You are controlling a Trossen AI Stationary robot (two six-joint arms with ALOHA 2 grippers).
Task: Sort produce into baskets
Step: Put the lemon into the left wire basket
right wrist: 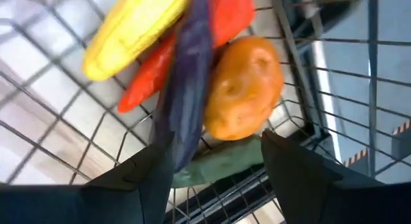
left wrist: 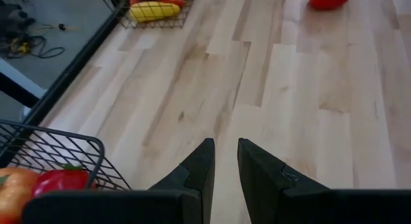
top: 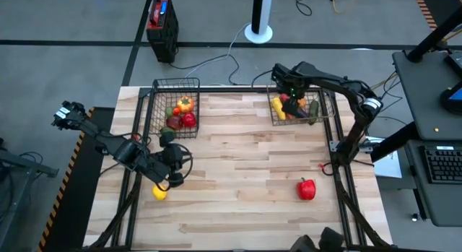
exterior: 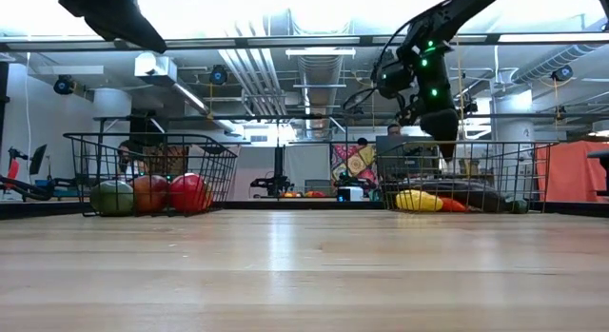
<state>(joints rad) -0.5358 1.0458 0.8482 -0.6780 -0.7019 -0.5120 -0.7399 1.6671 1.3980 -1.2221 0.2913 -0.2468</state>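
I am hovering my right fingers, spread apart, over the far right basket; both baskets are holding produce, while a red pepper and lemon are waiting on the worktop. My left fingers are clenched empty.

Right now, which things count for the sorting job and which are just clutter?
Job:
- left basket, holding produce
- right basket, with corn and eggplant
- red pepper, loose on the table
- lemon, loose by the left gripper
- right gripper, over the right basket

Clutter:
- black-and-red box on the floor
- white post
- keyboard
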